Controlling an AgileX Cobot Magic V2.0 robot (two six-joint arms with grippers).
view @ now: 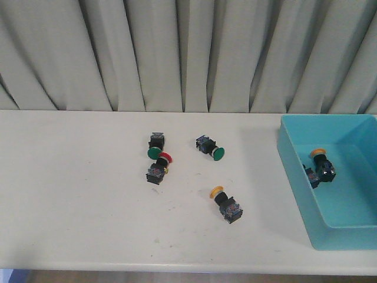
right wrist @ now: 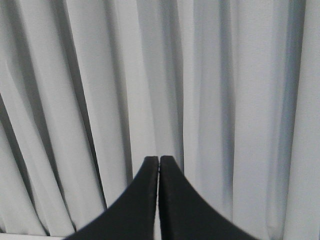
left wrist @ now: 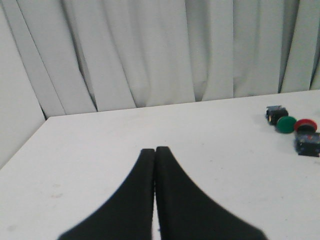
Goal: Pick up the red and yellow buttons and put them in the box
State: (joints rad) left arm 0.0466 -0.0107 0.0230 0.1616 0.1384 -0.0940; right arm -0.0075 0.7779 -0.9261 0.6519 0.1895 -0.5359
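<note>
A red button lies on the white table near its middle, touching a green button. A yellow button lies to its right, nearer the front edge. The light-blue box stands at the right and holds a yellow button and another dark switch. In the left wrist view my left gripper is shut and empty over bare table, with the red button far off to one side. My right gripper is shut and empty, facing the curtain. Neither gripper shows in the front view.
A second green button lies between the red button and the box. A green button also shows in the left wrist view. A grey pleated curtain hangs behind the table's far edge.
</note>
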